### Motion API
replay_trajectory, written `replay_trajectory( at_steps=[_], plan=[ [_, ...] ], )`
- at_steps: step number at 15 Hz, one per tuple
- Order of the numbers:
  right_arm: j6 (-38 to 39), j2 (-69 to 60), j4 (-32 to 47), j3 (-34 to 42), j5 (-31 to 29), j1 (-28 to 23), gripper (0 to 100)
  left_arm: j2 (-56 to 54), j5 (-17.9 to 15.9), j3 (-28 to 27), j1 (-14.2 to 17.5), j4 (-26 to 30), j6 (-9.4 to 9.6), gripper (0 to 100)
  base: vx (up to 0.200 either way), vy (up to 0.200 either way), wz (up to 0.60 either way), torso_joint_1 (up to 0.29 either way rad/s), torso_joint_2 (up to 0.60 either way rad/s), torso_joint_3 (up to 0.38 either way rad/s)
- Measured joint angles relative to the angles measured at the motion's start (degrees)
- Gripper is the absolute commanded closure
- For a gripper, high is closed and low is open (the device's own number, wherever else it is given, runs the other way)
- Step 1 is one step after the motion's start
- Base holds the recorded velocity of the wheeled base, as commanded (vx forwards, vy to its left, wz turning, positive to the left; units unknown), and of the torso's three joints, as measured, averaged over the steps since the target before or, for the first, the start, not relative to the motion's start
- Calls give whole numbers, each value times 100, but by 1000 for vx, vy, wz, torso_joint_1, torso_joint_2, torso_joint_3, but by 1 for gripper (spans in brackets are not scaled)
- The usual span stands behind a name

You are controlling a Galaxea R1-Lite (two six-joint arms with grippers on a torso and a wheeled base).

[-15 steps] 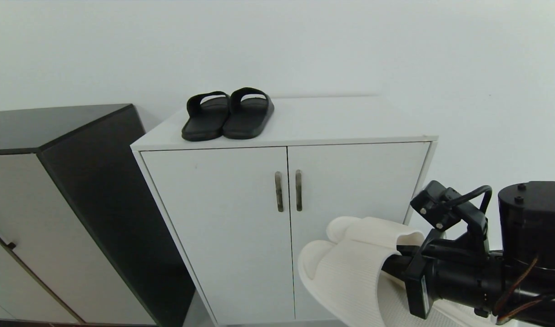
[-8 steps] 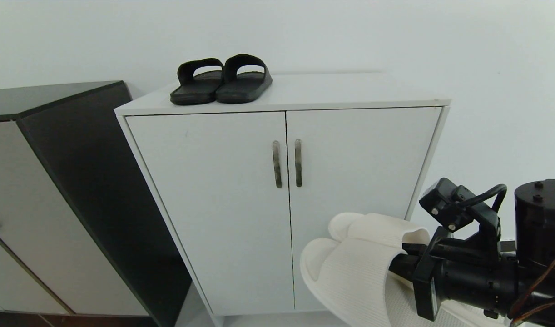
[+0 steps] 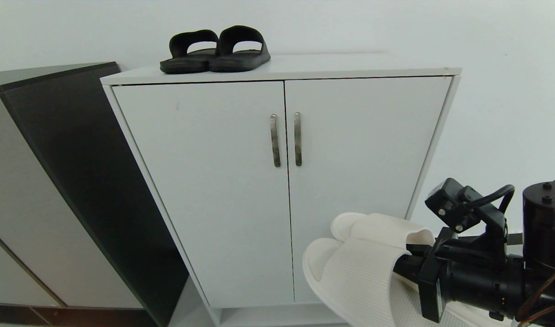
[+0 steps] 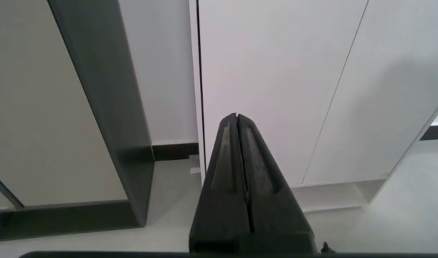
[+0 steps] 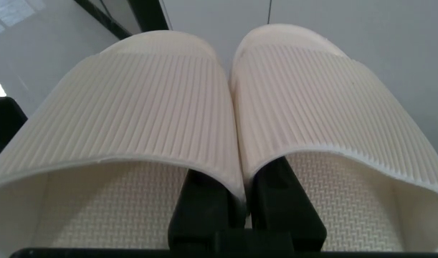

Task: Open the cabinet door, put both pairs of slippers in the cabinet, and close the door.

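Note:
The white cabinet [image 3: 359, 72] stands ahead with both doors closed and two vertical metal handles [image 3: 284, 140] at the middle seam. A pair of black slippers [image 3: 216, 49] rests on its top, toward the left. My right gripper [image 5: 239, 208] is shut on the white slippers [image 3: 359, 268], pinching the inner straps of the pair together low in front of the right door [image 3: 364, 181]. In the right wrist view the white slippers [image 5: 226, 107] lie side by side over the fingers. My left gripper [image 4: 237, 122] is shut with nothing in it, low near the cabinet's left front corner [image 4: 198, 86].
A dark-sided, grey-fronted cabinet [image 3: 64, 181] stands close against the white one on the left. A plain white wall [image 3: 509, 91] is behind and to the right. A strip of floor [image 4: 168, 193] lies below the cabinets.
The head camera has sunk, so the cabinet and the black slippers sit higher in the picture. The right gripper still grips the white slippers at the lower right.

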Motion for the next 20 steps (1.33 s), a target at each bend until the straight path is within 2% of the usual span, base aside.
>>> replay_trajectory(
  at_steps=[2, 3, 6, 9, 10, 11, 14, 17, 18, 20],
  plan=[
    [0, 1, 2, 7, 0, 0, 100, 0, 11, 0, 0, 0, -13, 100, 0, 0, 0, 0, 0, 0],
    [0, 6, 4, 13, 1, 0, 100, 0, 9, 0, -5, 0, -57, 0, 0, 0, 0, 0, 0, 0],
    [-4, 9, -2, 11, -5, 0, 100, 0, 1, 0, -5, 0, -52, 0, 0, 0, 0, 0, 0, 0],
    [-11, 4, -2, 7, 0, 0, 100, 32, -40, -5, -5, 10, 135, 0, 0, 0, 0, 0, 0, 0],
    [-13, 1, -2, 5, 9, 2, 100, 57, -43, -41, -5, 10, 280, 0, 0, 0, 0, 0, 0, 0],
    [-13, -7, -2, 2, 9, 11, 100, 117, -43, -206, -5, 18, 341, 0, 0, 0, 0, 0, 0, 0],
    [-17, -49, -20, -6, 9, 2, 100, 722, -144, -1174, -11, 26, 307, 0, 0, 0, 0, 0, 0, 0],
    [-22, -43, -85, -22, 9, 26, 100, 1760, -851, -1854, -65, -61, 274, 0, 0, 0, 0, 0, 0, 0],
    [-20, -35, -93, -22, 9, 33, 100, 2326, -1234, -2105, -87, -217, 269, 0, 0, 0, 0, 0, 0, 0],
    [-63, -35, -99, -22, -22, 33, 100, 3229, -1686, -2403, -178, -800, 265, 0, 0, 0, 0, 0, 0, 0]
  ],
)
